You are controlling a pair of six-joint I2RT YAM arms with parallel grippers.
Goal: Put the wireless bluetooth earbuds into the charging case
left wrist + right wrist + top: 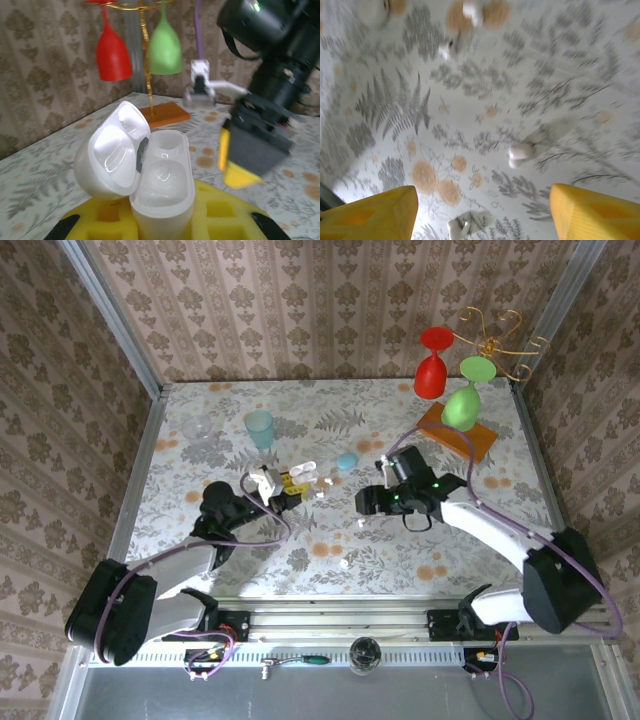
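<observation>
- Clamping the glossy white pebble case (161, 185), lid open: left gripper (162, 227), yellow foam pads (220, 212).
- Pads apart on the right gripper (480, 210), right of case.
- Tiny smooth white earbuds (520, 151) loose on floral table (250, 560), right of case.

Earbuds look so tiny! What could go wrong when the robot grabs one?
The earbud below the open right pincer is small and rounded, so it might slip or flick away. The open charging case is gripped only low down by the left pincer, so pushing a bud in could tip it.
</observation>
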